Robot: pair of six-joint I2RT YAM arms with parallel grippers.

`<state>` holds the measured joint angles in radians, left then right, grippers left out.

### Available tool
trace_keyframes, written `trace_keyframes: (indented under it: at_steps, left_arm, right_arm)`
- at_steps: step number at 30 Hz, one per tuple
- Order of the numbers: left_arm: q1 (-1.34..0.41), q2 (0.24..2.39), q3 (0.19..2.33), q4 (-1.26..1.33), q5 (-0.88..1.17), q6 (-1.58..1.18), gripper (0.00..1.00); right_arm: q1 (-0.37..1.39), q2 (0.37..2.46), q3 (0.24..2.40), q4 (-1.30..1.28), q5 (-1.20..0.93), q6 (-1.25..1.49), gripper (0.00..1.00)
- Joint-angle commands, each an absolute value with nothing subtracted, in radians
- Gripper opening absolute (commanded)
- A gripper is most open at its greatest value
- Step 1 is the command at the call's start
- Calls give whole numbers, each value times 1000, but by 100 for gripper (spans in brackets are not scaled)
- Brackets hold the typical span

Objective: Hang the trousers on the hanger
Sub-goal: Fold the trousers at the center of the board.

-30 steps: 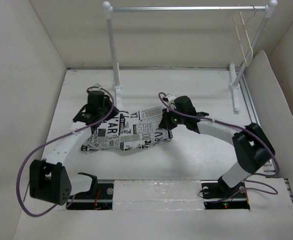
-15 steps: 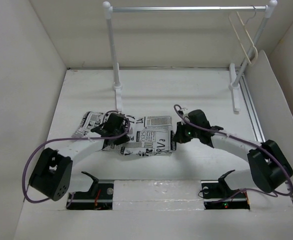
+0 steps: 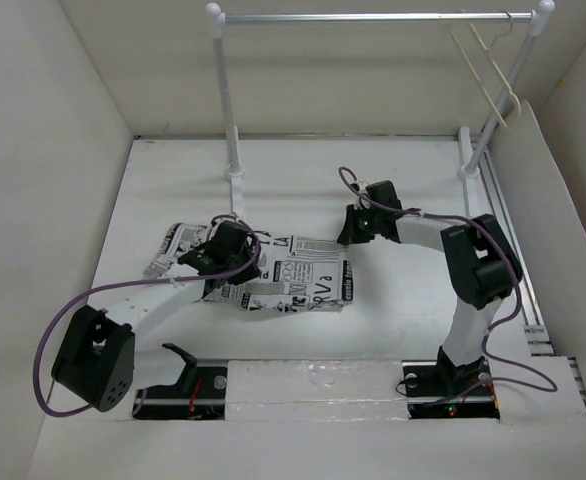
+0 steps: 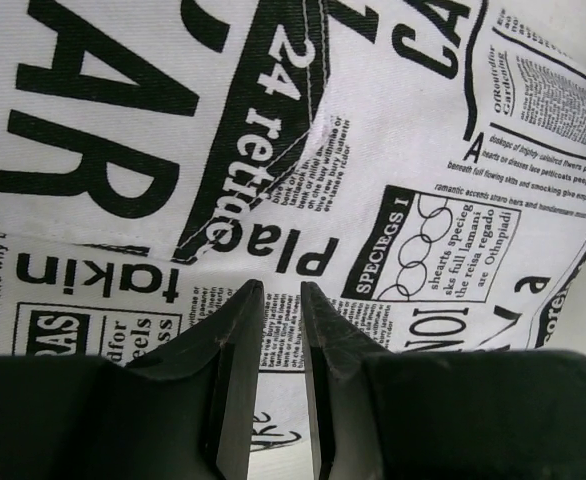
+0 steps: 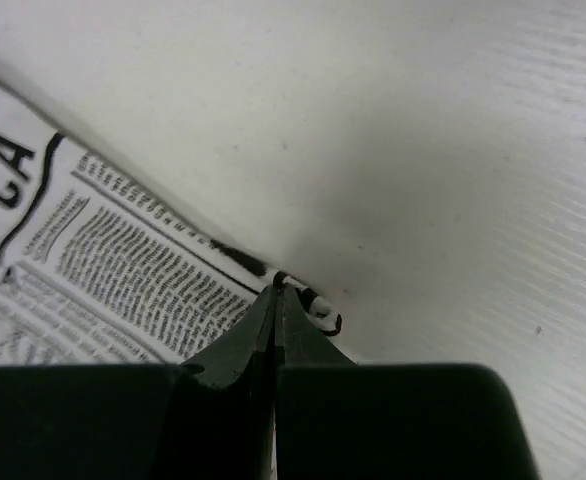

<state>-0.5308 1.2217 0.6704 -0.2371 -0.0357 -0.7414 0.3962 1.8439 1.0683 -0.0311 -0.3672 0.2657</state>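
The trousers [image 3: 293,280], white with black newspaper print, lie folded in the middle of the table. My left gripper [image 3: 225,252] hovers over their left part. In the left wrist view its jaws [image 4: 281,290] stand a narrow gap apart, with flat printed fabric [image 4: 273,120] below and nothing between them. My right gripper [image 3: 356,226] is at the trousers' far right corner. In the right wrist view it [image 5: 276,285] is shut, its tips only at the hem corner [image 5: 318,308]. The cream hanger [image 3: 491,78] hangs at the rail's right end, far from both grippers.
The metal rail [image 3: 373,16] on white posts [image 3: 228,110] spans the back of the table, and its right foot [image 3: 470,190] stands near the right arm. White walls close in the left, back and right sides. Purple cables trail from both arms.
The right gripper has moved toward the back, from the trousers' right edge to their far right corner, and its arm has folded upright. The left gripper has moved down and to the right, and the trousers have shifted toward the front, their left end spread further left.
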Motion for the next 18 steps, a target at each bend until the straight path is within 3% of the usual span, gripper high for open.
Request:
trace_keyframes:
  at_steps: [1, 10, 18]
  left_arm:
    - [-535, 1209, 687, -268, -60, -753, 19]
    - [-535, 1181, 820, -319, -52, -680, 19]
    - [-535, 1190, 825, -291, -32, -649, 19]
  right_arm:
    - [332, 1892, 1109, -63, -373, 218, 0]
    - [354, 1777, 1252, -175, -448, 137, 0]
    - [439, 1548, 919, -103, -430, 186, 0]
